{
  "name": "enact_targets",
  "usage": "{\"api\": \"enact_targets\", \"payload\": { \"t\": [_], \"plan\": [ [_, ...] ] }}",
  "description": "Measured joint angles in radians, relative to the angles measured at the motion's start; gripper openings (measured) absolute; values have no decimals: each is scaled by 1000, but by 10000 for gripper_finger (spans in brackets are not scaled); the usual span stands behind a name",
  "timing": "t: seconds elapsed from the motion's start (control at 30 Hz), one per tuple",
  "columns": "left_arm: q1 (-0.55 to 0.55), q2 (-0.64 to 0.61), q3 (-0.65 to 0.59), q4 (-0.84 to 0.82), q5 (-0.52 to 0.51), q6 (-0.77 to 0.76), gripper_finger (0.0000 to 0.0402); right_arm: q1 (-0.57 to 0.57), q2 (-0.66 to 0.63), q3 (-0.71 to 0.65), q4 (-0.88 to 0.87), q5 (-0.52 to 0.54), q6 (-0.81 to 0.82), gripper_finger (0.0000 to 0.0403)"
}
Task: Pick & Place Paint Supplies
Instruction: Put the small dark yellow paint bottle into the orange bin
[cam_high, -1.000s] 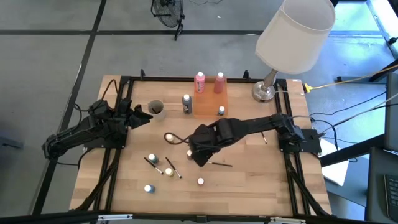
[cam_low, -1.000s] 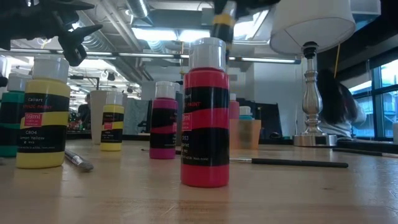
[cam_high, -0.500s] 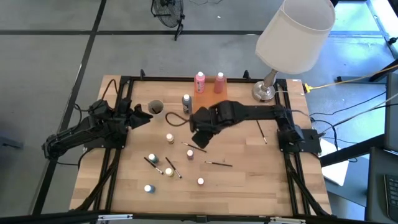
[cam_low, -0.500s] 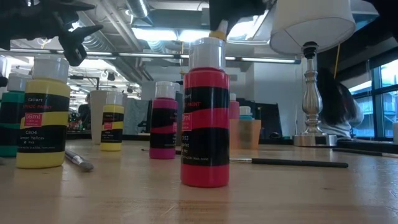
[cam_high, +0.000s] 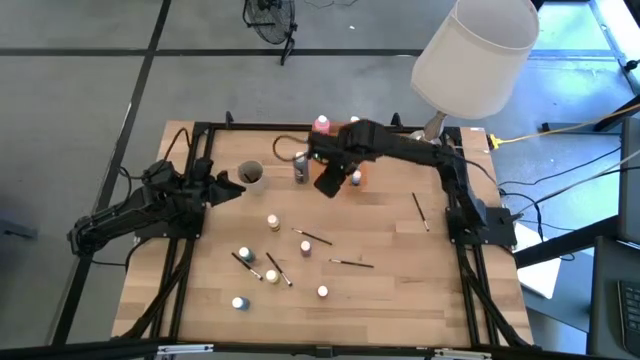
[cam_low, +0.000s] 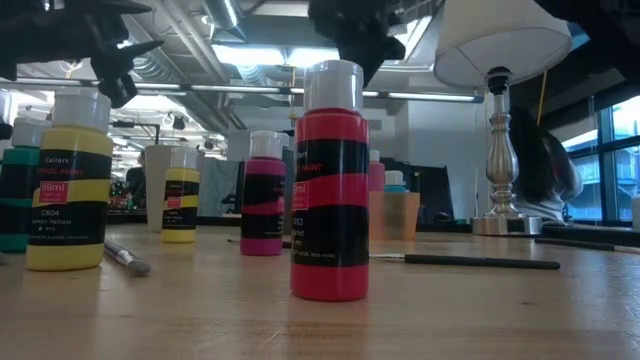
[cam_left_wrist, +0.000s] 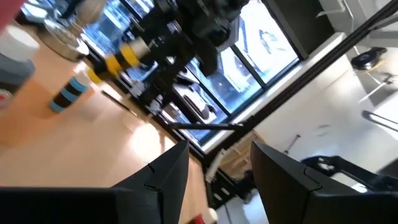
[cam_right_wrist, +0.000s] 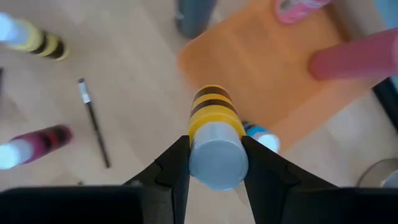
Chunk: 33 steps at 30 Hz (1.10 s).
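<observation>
At the desk's (cam_high: 400, 300) left edge we see the left gripper (cam_high: 232, 187) waiting beside a cup (cam_high: 251, 176); its own wrist view shows its fingers part open with nothing between them.

Loose supplies lie across the middle of the desk: small bottles such as one with a white cap (cam_high: 273, 222), and thin brushes (cam_high: 315, 238).

Further right, at the back, the right gripper (cam_high: 330, 178) hangs above the orange mat (cam_right_wrist: 261, 68), clamped on a yellow bottle (cam_right_wrist: 213, 134). Its fingers press the sides of the grey cap, and the body points down toward the mat, where a blue-capped bottle (cam_right_wrist: 261, 138) and pink bottles (cam_right_wrist: 348, 59) already stand.

We judge the yellow bottle light, rigid plastic with smooth, somewhat slippery sides. A hold across the cap suits it. It will likely tip if set down at an angle.

The high view hides the bottle under the arm, but the right wrist view proves the hold. The left wrist view shows it from the side (cam_left_wrist: 121, 59), in mid-air. The low view shows a dark shape overhead, probably that gripper, and labels on a red bottle (cam_low: 330, 180).
</observation>
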Motion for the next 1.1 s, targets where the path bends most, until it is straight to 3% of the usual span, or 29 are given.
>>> {"api": "enact_targets", "payload": {
  "t": [0.23,0.73,1.1],
  "plan": [
    [0,0,0,0,38,-5,169,-53,6,-32,0,-25,-49,120],
    [0,0,0,0,-76,66,169,-89,6,-242,48,-34,-109,120],
    [0,0,0,0,-76,66,169,-92,8,-260,112,-68,-136,120]
  ]
}}
